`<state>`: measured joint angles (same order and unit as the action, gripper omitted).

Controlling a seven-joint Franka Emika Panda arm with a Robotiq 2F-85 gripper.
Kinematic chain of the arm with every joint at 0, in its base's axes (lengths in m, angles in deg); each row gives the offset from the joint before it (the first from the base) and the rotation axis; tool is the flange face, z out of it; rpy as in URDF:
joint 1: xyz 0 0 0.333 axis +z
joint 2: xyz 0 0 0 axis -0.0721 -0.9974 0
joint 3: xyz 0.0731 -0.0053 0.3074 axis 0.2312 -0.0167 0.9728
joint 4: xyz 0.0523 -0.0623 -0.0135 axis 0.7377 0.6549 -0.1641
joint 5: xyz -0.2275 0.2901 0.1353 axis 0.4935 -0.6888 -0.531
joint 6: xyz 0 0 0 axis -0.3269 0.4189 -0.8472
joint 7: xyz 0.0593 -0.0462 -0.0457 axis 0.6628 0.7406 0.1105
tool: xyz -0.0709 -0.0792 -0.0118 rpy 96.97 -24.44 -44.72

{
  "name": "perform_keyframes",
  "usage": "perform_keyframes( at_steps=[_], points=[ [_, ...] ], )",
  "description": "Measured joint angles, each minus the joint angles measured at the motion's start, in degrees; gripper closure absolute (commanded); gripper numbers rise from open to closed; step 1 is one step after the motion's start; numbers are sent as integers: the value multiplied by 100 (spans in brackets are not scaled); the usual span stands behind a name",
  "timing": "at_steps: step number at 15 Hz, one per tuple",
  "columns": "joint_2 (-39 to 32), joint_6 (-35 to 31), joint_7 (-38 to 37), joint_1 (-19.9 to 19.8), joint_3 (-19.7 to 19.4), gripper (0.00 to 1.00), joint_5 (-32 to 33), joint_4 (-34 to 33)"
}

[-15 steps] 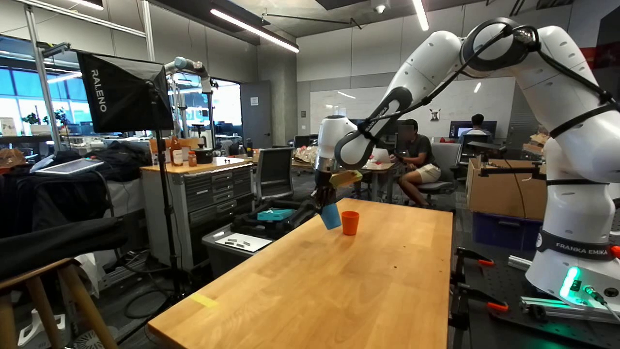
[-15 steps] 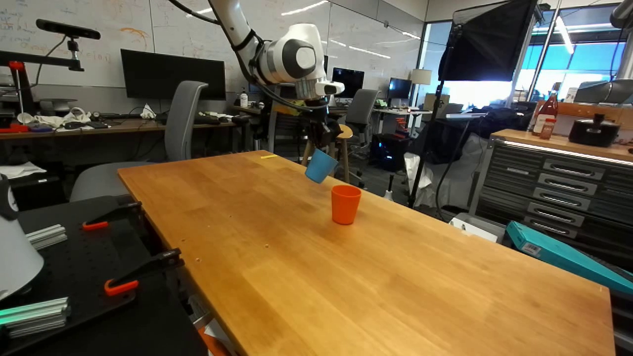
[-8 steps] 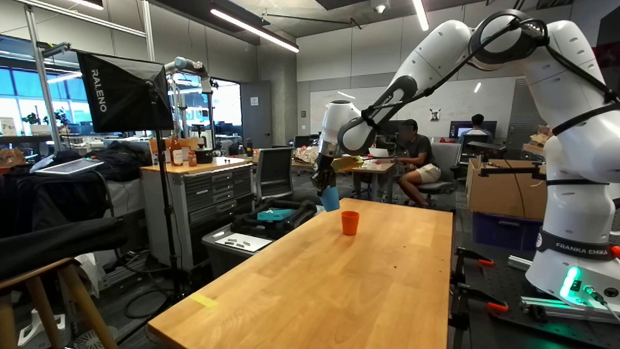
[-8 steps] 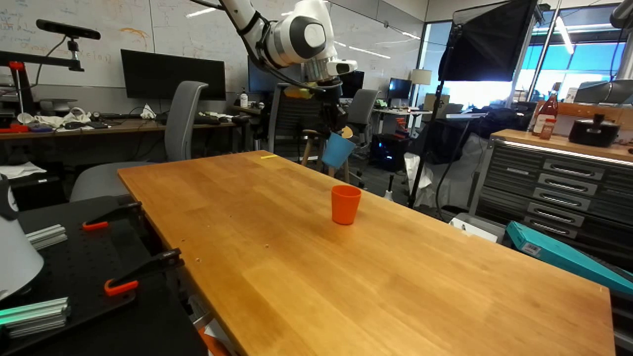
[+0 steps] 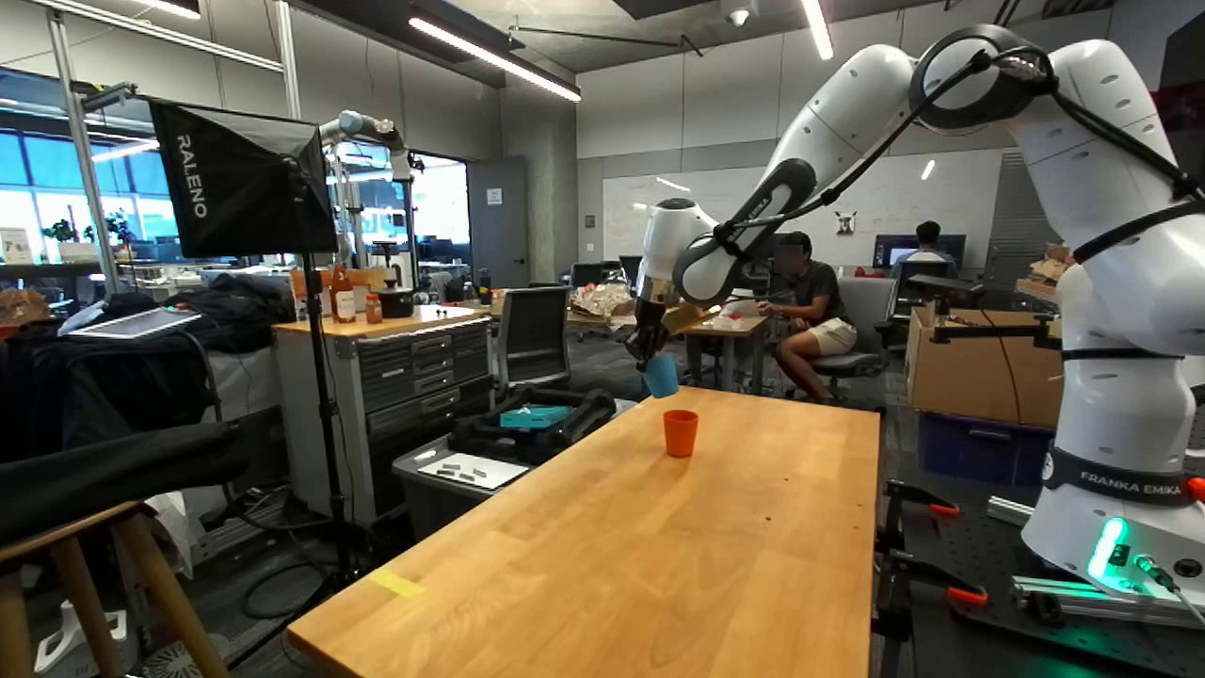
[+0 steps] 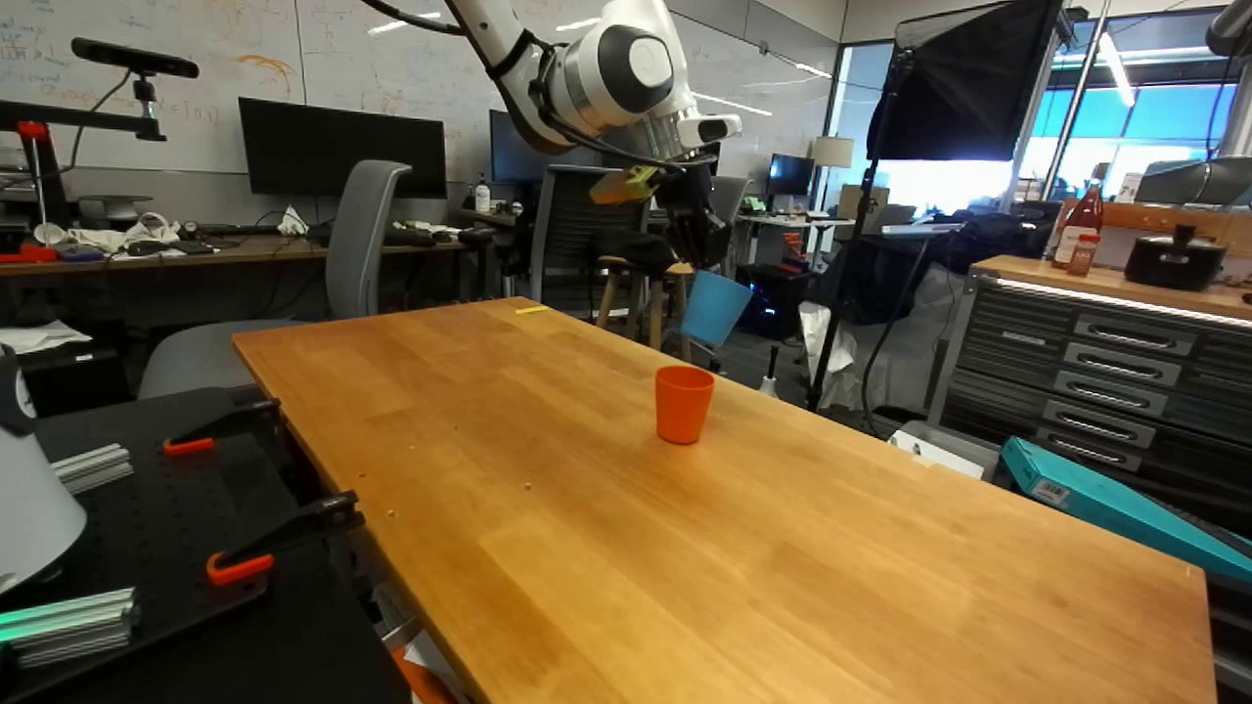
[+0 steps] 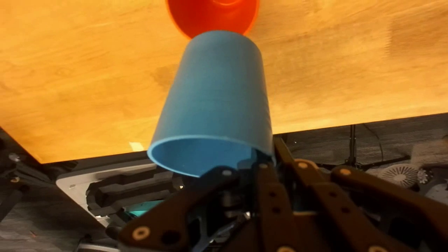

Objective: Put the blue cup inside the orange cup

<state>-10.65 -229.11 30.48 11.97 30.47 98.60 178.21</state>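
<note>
The blue cup hangs tilted in the air, above and a little behind the orange cup in an exterior view. It also shows in an exterior view up and to the right of the orange cup. The orange cup stands upright on the table, also seen in an exterior view. In the wrist view the blue cup covers part of the orange cup's rim. My gripper is shut on the blue cup's wall at its rim, one finger inside and one outside.
The wooden table has its edge close beneath the blue cup, also seen in the wrist view. Beyond it stand a grey bin with a black case and a softbox stand. Clamps sit at the robot-side edge.
My gripper has lifted the blue cup and carried it to the right in both exterior views. The orange cup has not moved.
</note>
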Motion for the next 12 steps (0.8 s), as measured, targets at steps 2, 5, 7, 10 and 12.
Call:
perform_keyframes(
  at_steps=[2,5,7,10,12],
  points=[
    [2,-28,0,-15,-68,97,52,85],
    [23,-42,0,-37,-75,97,52,261],
    [41,-91,0,-37,-75,97,52,385],
    [66,-186,0,-37,-75,97,52,544],
    [78,-255,0,-37,-84,97,52,618]
  ],
)
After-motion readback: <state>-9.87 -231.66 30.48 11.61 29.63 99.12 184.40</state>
